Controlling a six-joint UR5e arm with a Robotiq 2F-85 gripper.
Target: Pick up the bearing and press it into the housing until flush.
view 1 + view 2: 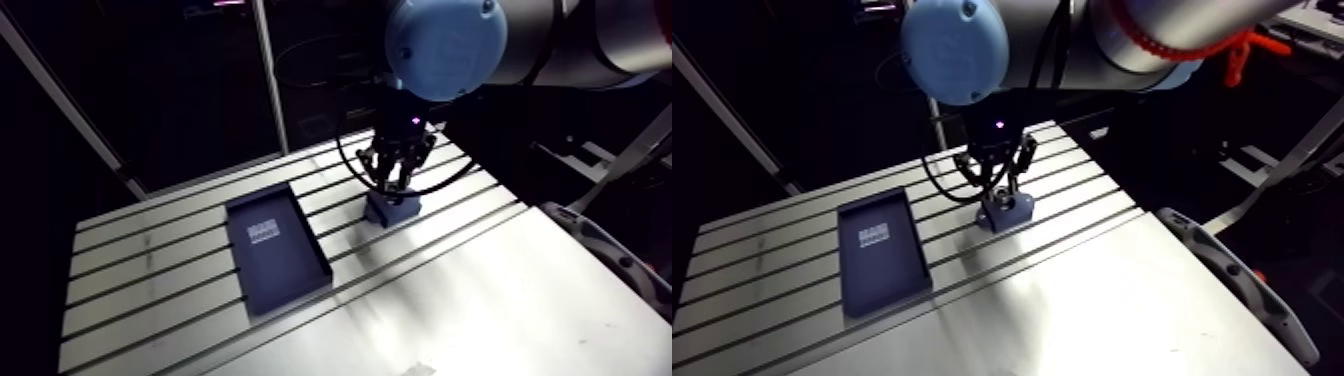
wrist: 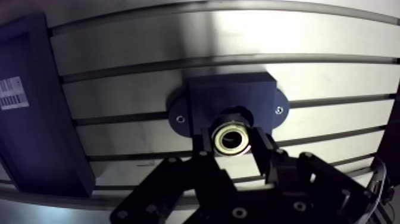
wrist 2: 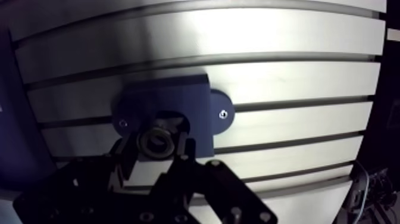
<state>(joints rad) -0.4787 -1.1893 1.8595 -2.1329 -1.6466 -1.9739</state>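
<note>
A dark blue housing (image 2: 196, 98) with two screwed side ears is fixed on the slotted table (image 2: 238, 36). In the wrist view my gripper (image 2: 233, 140) is shut on a shiny ring bearing (image 2: 232, 138), pressed between its two fingers. The bearing sits directly over the housing's round bore, and I cannot tell whether it touches. In the arm view the gripper (image 1: 999, 192) stands straight above the housing (image 1: 1007, 210) near the table's far middle.
A dark blue shallow tray (image 1: 877, 250) with a white label (image 1: 872, 237) lies on the table beside the housing. Long grooves run across the aluminium surface. A grey bracket (image 1: 1232, 280) lines the table's right edge.
</note>
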